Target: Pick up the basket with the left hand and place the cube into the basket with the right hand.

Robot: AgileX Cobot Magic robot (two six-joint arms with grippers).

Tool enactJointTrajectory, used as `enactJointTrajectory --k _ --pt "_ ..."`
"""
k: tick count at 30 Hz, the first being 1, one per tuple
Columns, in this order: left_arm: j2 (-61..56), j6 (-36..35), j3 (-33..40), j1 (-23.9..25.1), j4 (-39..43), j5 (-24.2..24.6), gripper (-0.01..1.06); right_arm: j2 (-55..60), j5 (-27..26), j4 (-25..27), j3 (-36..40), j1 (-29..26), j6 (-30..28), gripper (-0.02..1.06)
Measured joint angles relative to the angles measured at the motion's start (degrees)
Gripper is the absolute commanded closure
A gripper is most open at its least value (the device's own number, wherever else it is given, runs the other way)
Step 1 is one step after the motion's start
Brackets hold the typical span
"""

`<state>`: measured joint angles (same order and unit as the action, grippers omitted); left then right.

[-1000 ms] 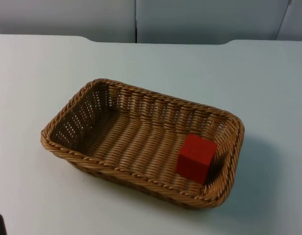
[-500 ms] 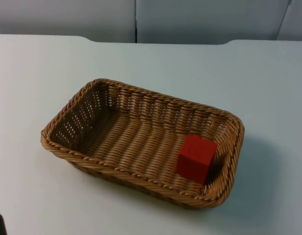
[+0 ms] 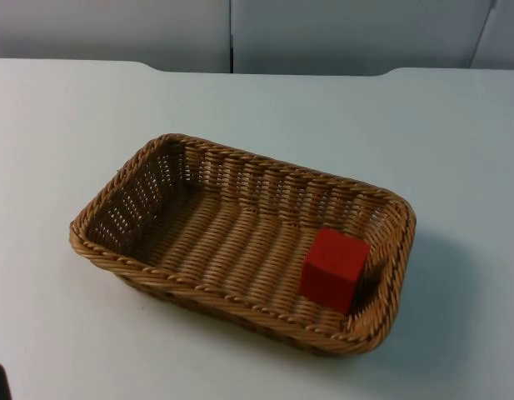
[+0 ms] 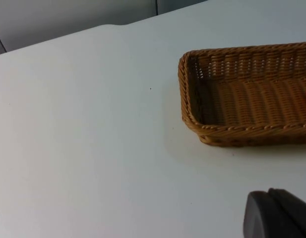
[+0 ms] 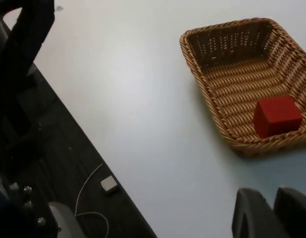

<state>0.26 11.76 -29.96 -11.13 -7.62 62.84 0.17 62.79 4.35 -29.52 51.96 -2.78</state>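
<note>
1. the woven basket (image 3: 240, 242) stands on the white table (image 3: 73, 125), with no gripper touching it.
2. the red cube (image 3: 333, 268) lies inside the basket, in the corner at its right end, close against the wall.
3. the left gripper (image 4: 279, 215) waits well apart from the basket; its fingers are shut on nothing.
4. the right gripper (image 5: 273, 214) hangs above the table, away from the basket, its fingers close together and holding nothing.

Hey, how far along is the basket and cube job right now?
Done: the red cube sits inside the wicker basket, in one corner. In hand: nothing; the basket rests on the white table, with the left gripper and right gripper both off it. Left: nothing visible, beyond perhaps parking the arms.
</note>
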Motion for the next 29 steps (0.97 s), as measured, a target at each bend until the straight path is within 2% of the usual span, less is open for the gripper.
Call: enactJointTrajectory --k 11,15,17,19,20,21,22,24,25,27,29 --pt "0.0 0.0 0.0 0.0 0.0 0.0 1.05 0.0 -0.2 0.1 0.0 0.0 0.0 0.91" --pt "0.0 0.0 0.0 0.0 0.0 0.0 1.05 0.0 -0.3 0.1 0.0 -3.6 0.0 0.91" --pt "0.0 0.0 0.0 0.0 0.0 0.0 1.05 0.0 -0.3 0.2 0.0 -9.9 0.0 0.91" --pt "0.0 0.0 0.0 0.0 0.0 0.0 1.05 0.0 -0.3 0.2 0.0 -19.0 0.0 0.91" --pt "0.0 0.0 0.0 0.0 0.0 0.0 1.05 0.0 -0.3 0.2 0.0 -19.0 0.0 0.91" --pt "0.0 0.0 0.0 0.0 0.0 0.0 1.05 0.0 -0.3 0.2 0.0 -23.0 0.0 0.91" --pt "0.0 0.0 0.0 0.0 0.0 0.0 1.05 0.0 -0.3 0.2 0.0 -30.1 -0.1 0.91" --pt "0.0 0.0 0.0 0.0 0.0 0.0 1.05 0.0 -0.3 0.2 0.0 -37.7 -0.1 0.91" --pt "0.0 0.0 0.0 0.0 0.0 0.0 1.05 0.0 -0.3 0.2 0.0 -37.7 -0.1 0.91" --pt "0.0 0.0 0.0 0.0 0.0 0.0 1.05 0.0 -0.3 0.2 0.0 -43.9 -0.1 0.91" --pt "0.0 0.0 0.0 0.0 0.0 0.0 1.05 0.0 -0.3 0.2 0.0 -47.4 -0.1 0.91"
